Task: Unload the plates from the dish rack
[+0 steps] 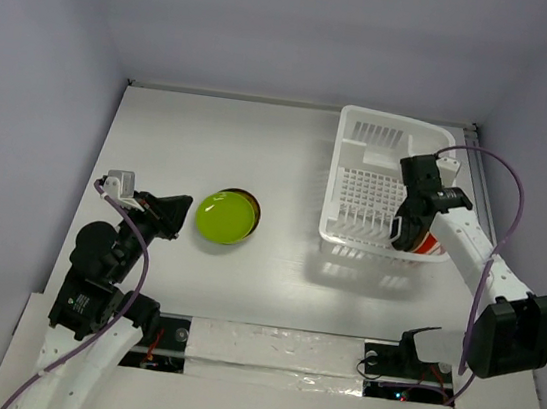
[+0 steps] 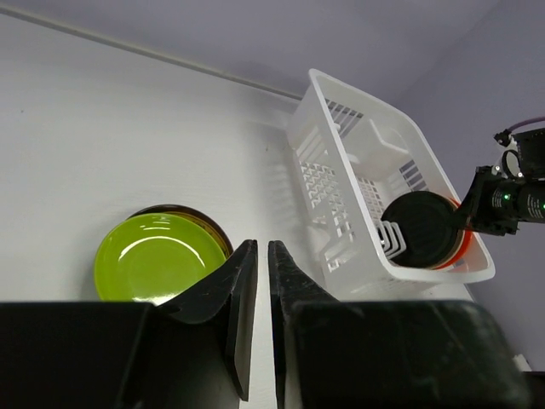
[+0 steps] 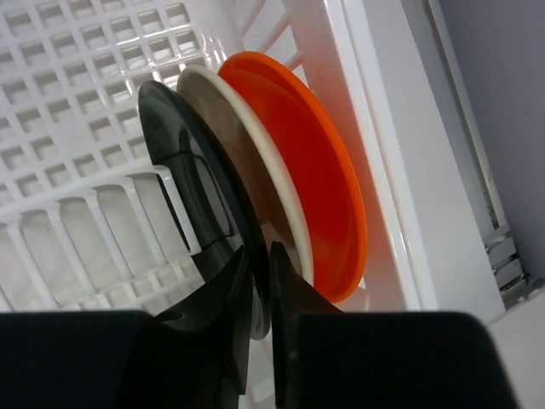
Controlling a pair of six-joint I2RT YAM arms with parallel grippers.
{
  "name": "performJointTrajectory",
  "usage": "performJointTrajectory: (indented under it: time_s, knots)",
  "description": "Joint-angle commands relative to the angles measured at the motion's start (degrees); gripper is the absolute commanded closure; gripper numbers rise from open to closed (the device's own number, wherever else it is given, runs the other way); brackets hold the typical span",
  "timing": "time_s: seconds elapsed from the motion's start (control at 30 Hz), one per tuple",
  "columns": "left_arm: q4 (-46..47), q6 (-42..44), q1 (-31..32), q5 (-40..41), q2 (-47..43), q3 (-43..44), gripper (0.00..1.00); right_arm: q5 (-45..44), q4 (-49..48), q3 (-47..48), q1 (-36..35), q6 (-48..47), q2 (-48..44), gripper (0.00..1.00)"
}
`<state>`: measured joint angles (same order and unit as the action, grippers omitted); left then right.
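The white dish rack [image 1: 337, 163] stands at the right. Three plates stand on edge in its near right corner: a black plate [image 3: 194, 183], a tan plate [image 3: 255, 166] and an orange-red plate [image 3: 311, 162]. My right gripper [image 3: 259, 249] is shut on the black plate's rim; in the top view it [image 1: 403, 232] is inside the rack. A lime green plate [image 1: 226, 215] lies on a stack on the table, with a brown rim [image 2: 215, 230] showing under it. My left gripper [image 2: 262, 247] is shut and empty, just left of that stack [image 1: 174, 210].
The rack's slotted dividers [image 3: 102, 230] stand left of the black plate. The rack's right wall [image 3: 387, 170] is close behind the orange-red plate. White enclosure walls ring the table. A purple cable [image 1: 510, 210] loops over the right arm.
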<state>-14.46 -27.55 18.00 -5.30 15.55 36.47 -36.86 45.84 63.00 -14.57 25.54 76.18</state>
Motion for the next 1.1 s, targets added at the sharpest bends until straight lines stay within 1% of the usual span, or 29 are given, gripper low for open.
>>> performJointTrajectory:
  time_s: [0.0, 0.1, 0.3, 0.43, 0.5, 0.63, 0.77, 0.9, 1.0, 1.07]
  knots:
    - [1.8, -0.1, 0.3, -0.1, -0.1, 1.9, 0.92, -0.3, -1.5, 4.1, 0.4, -0.8, 0.1, 0.92]
    - [2.0, 0.0, 0.3, -0.6, 0.0, 1.9, 0.9, 0.5, -0.1, 6.1, 0.4, -2.4, -1.9, 1.0]
    - [2.2, 0.0, 0.3, -0.9, -0.1, 1.8, 0.89, -1.7, 5.2, 10.4, -2.7, -4.6, -2.5, 1.0]
    - [2.1, -0.1, 0.3, -1.1, 0.1, 1.7, 0.88, -4.2, 6.3, 10.4, -4.2, -5.7, -2.1, 1.0]
    - [2.2, 0.0, 0.3, -1.1, 0.2, 1.7, 0.88, -5.1, 6.8, 10.6, -6.3, -5.8, -1.9, 1.0]
    - [2.2, 0.0, 0.3, -1.4, 0.4, 1.7, 0.88, -9.9, 8.4, 12.3, -8.9, -5.9, -1.0, 1.0]
    - [2.3, 0.0, -0.2, -1.5, 0.6, 1.7, 0.87, -12.9, 10.8, 15.7, -11.1, -5.8, -0.7, 1.0]
    - [2.5, 0.0, -0.2, -1.6, 0.9, 1.6, 0.87, -13.8, 11.0, 18.4, -11.7, -6.4, -1.1, 1.0]
    - [2.5, 0.0, -0.2, -1.6, 1.1, 1.6, 0.87, -12.4, 9.4, 17.9, -11.7, -7.7, -1.5, 1.0]
    - [2.5, 0.0, -0.2, -1.7, 1.1, 1.6, 0.87, -13.2, 10.0, 17.8, -11.7, -6.0, -1.0, 1.0]
